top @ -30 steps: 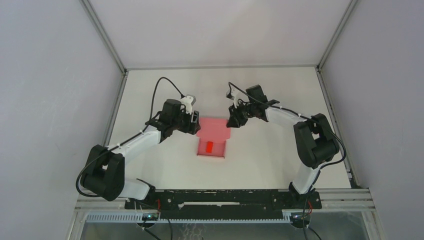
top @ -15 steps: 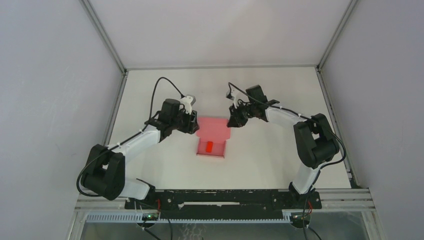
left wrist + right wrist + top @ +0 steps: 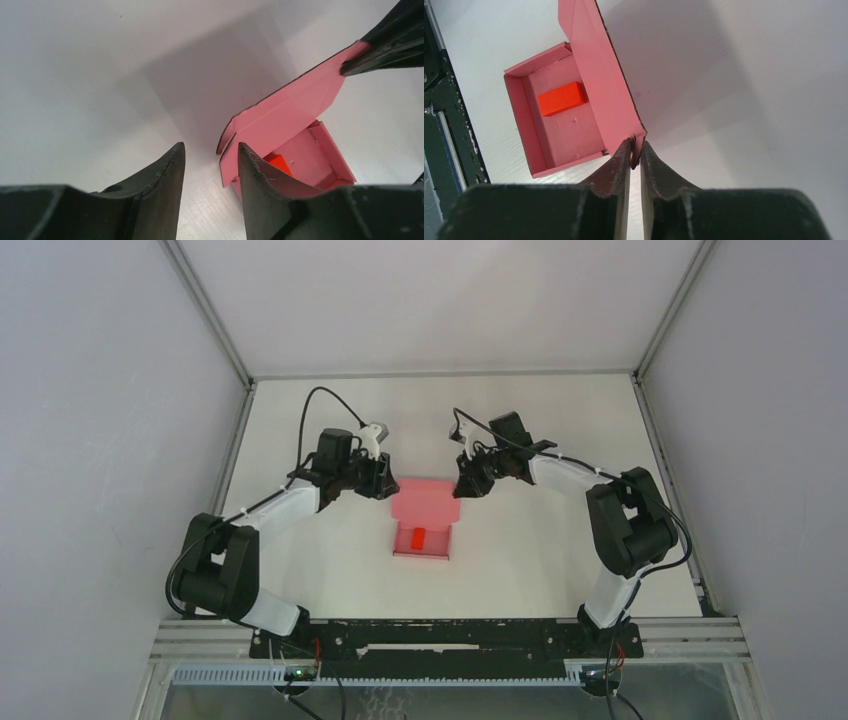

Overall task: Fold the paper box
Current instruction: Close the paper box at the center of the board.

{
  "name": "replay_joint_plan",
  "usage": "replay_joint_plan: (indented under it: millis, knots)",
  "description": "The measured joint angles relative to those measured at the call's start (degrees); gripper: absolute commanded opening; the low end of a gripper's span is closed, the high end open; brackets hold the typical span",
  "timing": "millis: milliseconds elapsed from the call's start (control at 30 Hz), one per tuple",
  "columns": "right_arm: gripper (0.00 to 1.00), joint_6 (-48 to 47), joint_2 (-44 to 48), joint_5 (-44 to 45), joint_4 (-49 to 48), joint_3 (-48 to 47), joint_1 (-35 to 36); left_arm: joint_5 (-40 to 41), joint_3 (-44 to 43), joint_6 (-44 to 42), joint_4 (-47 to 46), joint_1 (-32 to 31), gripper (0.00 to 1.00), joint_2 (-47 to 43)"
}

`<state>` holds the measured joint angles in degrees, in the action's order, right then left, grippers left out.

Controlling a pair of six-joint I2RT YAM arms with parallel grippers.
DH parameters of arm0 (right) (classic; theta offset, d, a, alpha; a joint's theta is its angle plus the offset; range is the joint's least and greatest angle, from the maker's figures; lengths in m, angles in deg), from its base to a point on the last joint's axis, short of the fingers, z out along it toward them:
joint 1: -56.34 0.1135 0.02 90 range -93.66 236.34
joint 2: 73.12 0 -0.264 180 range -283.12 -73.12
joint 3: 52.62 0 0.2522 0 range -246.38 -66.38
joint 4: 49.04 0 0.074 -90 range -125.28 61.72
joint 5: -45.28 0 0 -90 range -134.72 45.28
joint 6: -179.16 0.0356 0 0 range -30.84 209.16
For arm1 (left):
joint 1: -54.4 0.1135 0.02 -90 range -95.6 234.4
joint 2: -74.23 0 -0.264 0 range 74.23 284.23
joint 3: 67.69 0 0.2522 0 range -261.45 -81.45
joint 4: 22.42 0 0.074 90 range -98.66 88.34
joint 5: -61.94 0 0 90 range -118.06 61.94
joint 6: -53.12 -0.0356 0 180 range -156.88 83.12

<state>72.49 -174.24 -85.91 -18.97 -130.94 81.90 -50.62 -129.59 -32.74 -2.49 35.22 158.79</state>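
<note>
1. At the middle of the white table point(image 3: 540, 550), between the two arms, the pink paper box point(image 3: 424, 502) sits with its tray open and its lid flap raised at the far side.
2. A small red block point(image 3: 561, 98) lies flat inside the tray.
3. The right gripper point(image 3: 636, 152) has its fingers pinched on a corner of the raised flap.
4. The left gripper point(image 3: 210, 150) hangs just beside the flap's opposite end, fingers parted, with that end showing between them.
</note>
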Motion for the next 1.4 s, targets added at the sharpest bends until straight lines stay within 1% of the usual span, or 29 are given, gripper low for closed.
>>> replay_joint_plan:
  millis: [367,533,733,1033,1233,1400]
  knots:
    - [0.18,-0.5,0.0,-0.1,0.3,0.0,0.4,-6.2,-1.2,-1.2,-1.3,0.1,0.46,0.6]
    - [0.18,-0.6,0.0,-0.1,0.3,0.0,0.4,-6.4,-1.2,-1.6,-0.9,0.1,0.46,0.7]
    - [0.17,-0.6,0.0,-0.1,0.3,0.0,0.4,-6.4,-1.2,-1.6,-0.9,0.1,0.42,0.9]
    - [0.17,-0.6,0.0,0.0,0.3,0.0,0.4,-6.4,-1.2,-1.6,-0.5,0.1,0.40,1.0]
    - [0.17,-0.7,0.0,0.0,0.3,0.0,0.4,-6.4,-1.2,-1.6,-0.4,0.1,0.32,1.4]
    - [0.17,-0.8,0.0,0.0,0.5,0.0,0.4,-6.6,-1.2,-1.7,0.6,0.1,0.31,1.8]
